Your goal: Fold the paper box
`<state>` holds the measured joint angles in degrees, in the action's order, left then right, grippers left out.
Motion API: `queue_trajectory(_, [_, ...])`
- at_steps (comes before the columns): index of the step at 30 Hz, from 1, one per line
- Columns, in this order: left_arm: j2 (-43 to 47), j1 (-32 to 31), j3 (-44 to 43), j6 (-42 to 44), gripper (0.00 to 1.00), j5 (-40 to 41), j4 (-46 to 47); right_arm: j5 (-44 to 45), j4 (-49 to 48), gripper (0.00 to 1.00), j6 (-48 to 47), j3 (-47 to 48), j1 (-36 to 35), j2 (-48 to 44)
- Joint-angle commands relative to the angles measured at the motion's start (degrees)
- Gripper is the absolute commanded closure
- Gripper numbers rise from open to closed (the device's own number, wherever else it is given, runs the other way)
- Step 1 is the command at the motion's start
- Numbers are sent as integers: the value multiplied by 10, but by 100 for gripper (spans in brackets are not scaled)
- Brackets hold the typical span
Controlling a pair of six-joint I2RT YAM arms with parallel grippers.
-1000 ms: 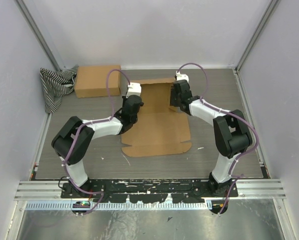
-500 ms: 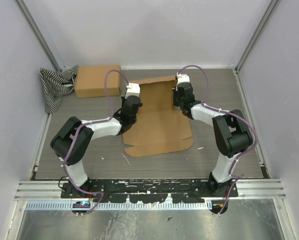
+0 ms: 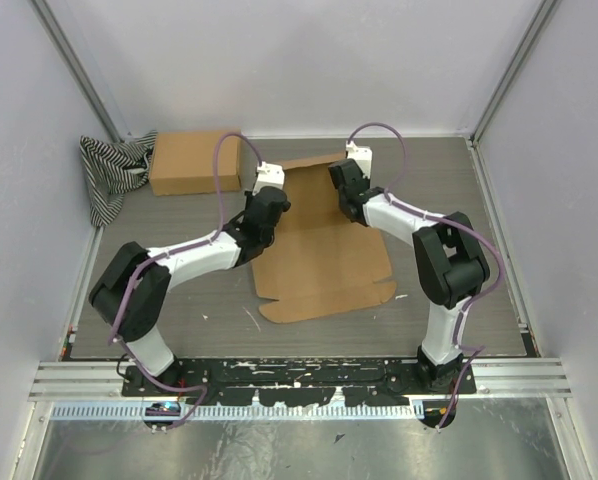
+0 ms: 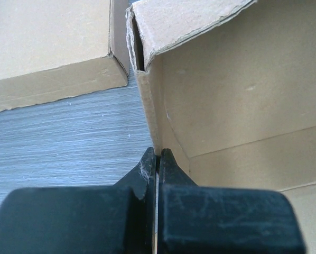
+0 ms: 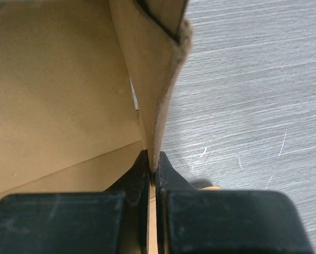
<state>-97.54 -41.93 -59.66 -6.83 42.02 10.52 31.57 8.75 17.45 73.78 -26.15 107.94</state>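
The paper box (image 3: 324, 250) lay mid-counter, its near panel flat and slightly askew, its far end raised into walls. The left hand (image 4: 157, 156) was clenched on the left wall's lower edge and the right hand (image 5: 150, 159) on the right wall, each biting only a thin strip of card. With so shallow a hold, an uneven pull could probably slip a wall free or tear it at the crease, and the unweighted near panel could skid further askew. The closed cardboard box (image 3: 194, 162) sat near the left wall's corner, a strip of bare counter (image 3: 459, 300) between them, with a striped cloth (image 3: 114, 170) beyond. Room lay open to the right and toward the arm bases; the back wall stood close.
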Motion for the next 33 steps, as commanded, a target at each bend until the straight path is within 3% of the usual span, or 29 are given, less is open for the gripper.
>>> queue_trajectory(1, [33, 3, -14, -3, 100, 23, -77, 68, 67, 99, 58, 13, 15, 7])
queue_trajectory(4, [38, 2, -25, -11, 100, 7, -104, 13, 68, 99, 49, 17, 15, -9])
queue_trajectory(5, [39, 2, -31, -14, 100, 2, -115, -7, 73, 95, 41, 22, 15, -18])
queue_trajectory(7, [42, 2, -40, -22, 100, -7, -134, -43, 96, 72, 27, 37, 15, -29])
queue_trajectory(9, [43, 4, -47, -27, 100, -14, -152, -67, 116, 60, 13, 49, 15, -47])
queue_trajectory(12, [44, 11, -59, -41, 100, -32, -182, -80, 132, 11, -7, 45, 15, -89])
queue_trajectory(14, [48, 16, -62, -53, 100, -44, -198, -81, 139, 0, -16, 42, 16, -120])
queue_trajectory(18, [53, 26, -69, -89, 100, -67, -231, -101, 145, 0, -21, 29, 27, -187])
queue_trajectory(22, [44, 54, -85, -153, 100, -153, -280, -151, 132, 0, -11, 8, 52, -253])
queue_trajectory(26, [18, 80, -113, -216, 100, -236, -323, -343, 113, 3, 36, -10, 119, -284])
queue_trajectory(28, [5, 84, -126, -240, 100, -267, -340, -465, 97, 32, 47, -13, 148, -269])
queue_trajectory(30, [-3, 86, -134, -256, 90, -288, -350, -532, 98, 56, 66, -8, 164, -243])
queue_trajectory(31, [-6, 87, -137, -260, 81, -294, -355, -542, 103, 61, 72, -4, 166, -231])
queue_trajectory(33, [-9, 88, -146, -265, 54, -300, -366, -519, 115, 63, 78, -2, 164, -221])
